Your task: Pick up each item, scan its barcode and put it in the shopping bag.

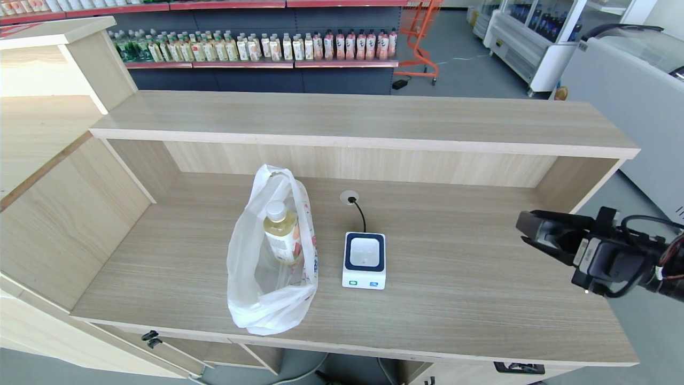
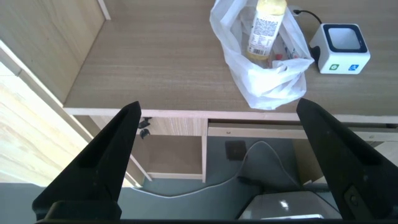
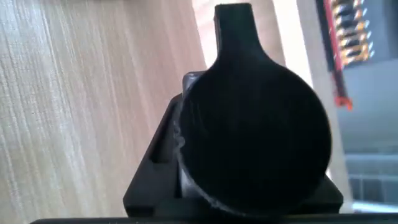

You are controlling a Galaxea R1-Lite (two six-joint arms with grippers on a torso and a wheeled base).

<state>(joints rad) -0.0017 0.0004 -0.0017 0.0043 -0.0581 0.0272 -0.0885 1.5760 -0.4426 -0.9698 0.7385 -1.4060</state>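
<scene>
A pale wood-grain checkout counter [image 1: 481,278] with a raised far ledge carries a white, translucent plastic shopping bag [image 1: 251,299] left of centre. The bag stands open. Inside it is a clear plastic bottle of yellowish drink with a white cap [image 1: 281,235], upright and leaning slightly, its cap just below the bag's handles. Just right of the bag, apart from it, sits a small white box-shaped barcode scanner with a dark-framed window on top [image 1: 364,260]. Its black cable [image 1: 361,214] runs away to a round grommet in the countertop.

In the head view the right gripper [image 1: 526,230] hangs above the counter's right end, well apart from the scanner. Whether it is open or closed cannot be told there. In the right wrist view a round black shape between the fingers covers the middle, with wood grain beside it.

The left wrist view shows the left gripper [image 2: 217,109], spread wide with nothing between its black fingers [image 2: 118,155]. It is held off the near edge of the counter, to the left of the bag. This view also takes in the drawer fronts and the open space under the counter, and the bottle's printed label.

Far behind the counter stands a long store shelf of bottled drinks [image 1: 256,48].
</scene>
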